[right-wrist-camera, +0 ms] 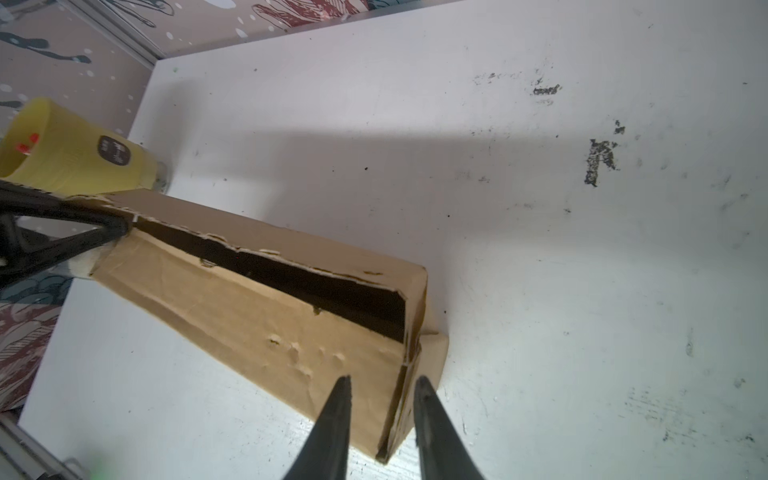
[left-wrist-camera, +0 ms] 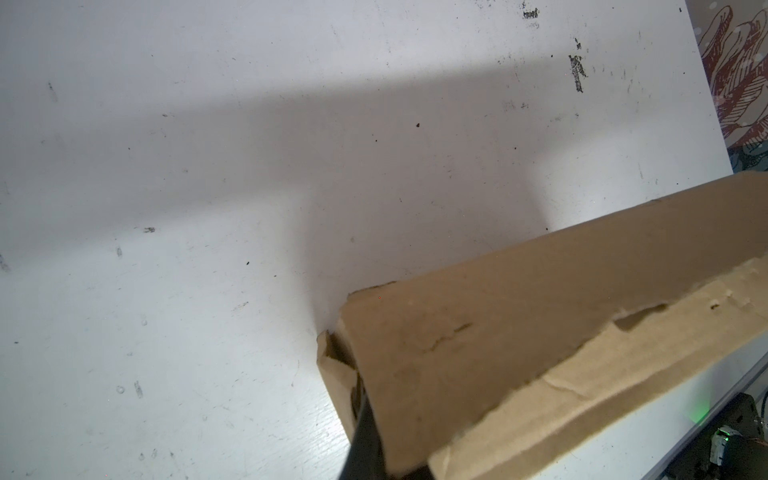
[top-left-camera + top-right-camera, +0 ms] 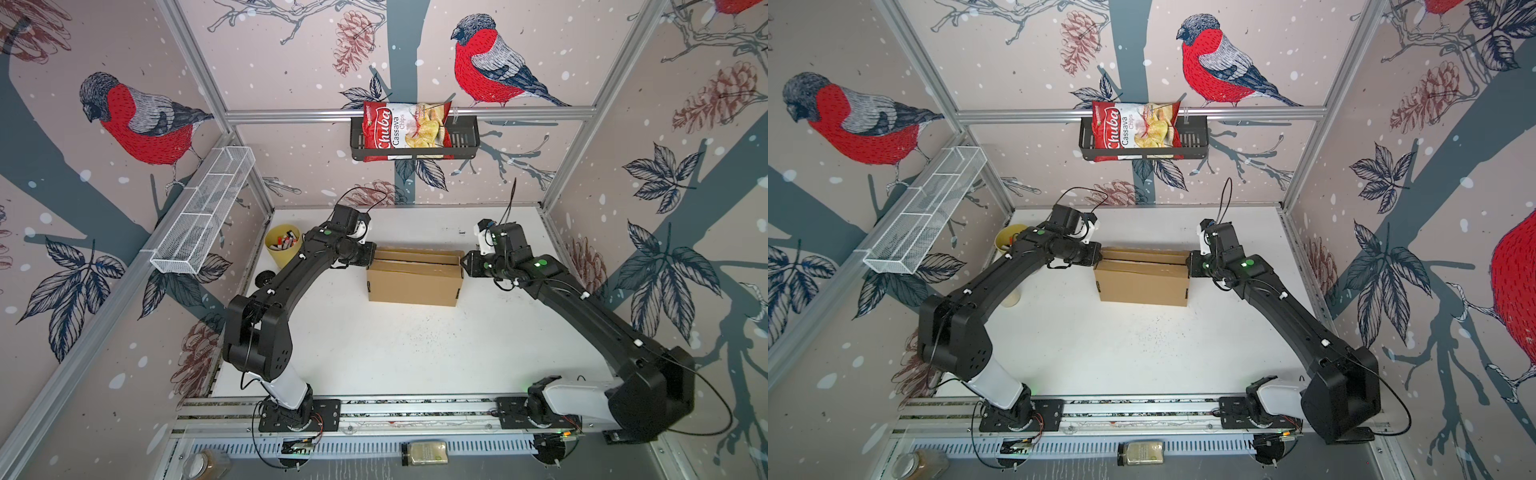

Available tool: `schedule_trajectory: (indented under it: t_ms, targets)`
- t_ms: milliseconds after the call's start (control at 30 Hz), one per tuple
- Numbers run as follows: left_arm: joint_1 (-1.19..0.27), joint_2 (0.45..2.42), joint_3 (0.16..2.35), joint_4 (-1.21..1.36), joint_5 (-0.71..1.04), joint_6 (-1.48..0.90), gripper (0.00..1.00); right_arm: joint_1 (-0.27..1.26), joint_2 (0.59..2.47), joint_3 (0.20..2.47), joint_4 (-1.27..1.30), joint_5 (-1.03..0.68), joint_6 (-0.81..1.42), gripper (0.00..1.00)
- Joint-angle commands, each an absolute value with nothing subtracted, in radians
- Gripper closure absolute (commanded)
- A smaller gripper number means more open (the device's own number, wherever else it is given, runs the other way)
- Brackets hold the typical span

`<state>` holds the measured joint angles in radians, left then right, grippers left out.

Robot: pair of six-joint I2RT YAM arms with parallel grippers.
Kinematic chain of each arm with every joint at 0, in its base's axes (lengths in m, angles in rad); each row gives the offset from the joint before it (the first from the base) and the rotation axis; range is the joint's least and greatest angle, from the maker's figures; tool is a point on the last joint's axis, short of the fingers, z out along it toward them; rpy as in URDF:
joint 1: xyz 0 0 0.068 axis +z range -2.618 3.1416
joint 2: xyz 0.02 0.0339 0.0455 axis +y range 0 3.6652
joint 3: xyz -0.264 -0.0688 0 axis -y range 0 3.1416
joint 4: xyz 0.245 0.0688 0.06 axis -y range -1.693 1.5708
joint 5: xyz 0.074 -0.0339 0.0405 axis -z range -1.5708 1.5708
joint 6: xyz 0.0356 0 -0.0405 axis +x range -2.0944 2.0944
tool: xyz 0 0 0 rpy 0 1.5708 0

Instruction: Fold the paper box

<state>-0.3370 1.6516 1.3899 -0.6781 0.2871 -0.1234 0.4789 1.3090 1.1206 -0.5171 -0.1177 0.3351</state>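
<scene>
- The brown corrugated cardboard box [image 3: 415, 286] is pinched at one end by the closed left gripper [image 1: 124, 226].
- Its other end is straddled (not clamped) by the right gripper [image 1: 382, 380], jaws slightly apart.

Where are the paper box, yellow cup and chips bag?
paper box [image 3: 413, 286], in a top view, front panel.
yellow cup [image 3: 286, 258], in a top view, side wall.
chips bag [image 3: 403, 131], in a top view, printed front.
</scene>
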Motion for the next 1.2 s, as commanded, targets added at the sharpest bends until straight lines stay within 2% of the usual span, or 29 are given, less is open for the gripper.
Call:
schedule_trajectory:
  t_ms: [0, 133, 267, 933, 1100, 1167]
  targets:
    - [-0.343, 1.667, 1.37, -0.856, 0.274, -0.13, 1.0, 0.492, 1.327, 1.142, -0.532, -0.085, 0.314, 0.75]
    - [-0.347, 1.67, 1.365, -0.848, 0.274, -0.135, 1.0, 0.494, 1.352, 1.15, -0.54, -0.061, 0.306, 0.82]
    - [-0.348, 1.67, 1.359, -0.845, 0.275, -0.137, 1.0, 0.499, 1.378, 1.167, -0.566, -0.041, 0.295, 0.84]
    - [-0.359, 1.679, 1.359, -0.846, 0.27, -0.145, 1.0, 0.515, 1.46, 1.222, -0.581, 0.053, 0.239, 0.8]
    - [-0.36, 1.681, 1.359, -0.848, 0.264, -0.15, 1.0, 0.516, 1.478, 1.267, -0.634, 0.053, 0.218, 0.96]
    - [-0.36, 1.68, 1.355, -0.845, 0.261, -0.154, 1.0, 0.516, 1.472, 1.283, -0.663, 0.048, 0.215, 1.0]
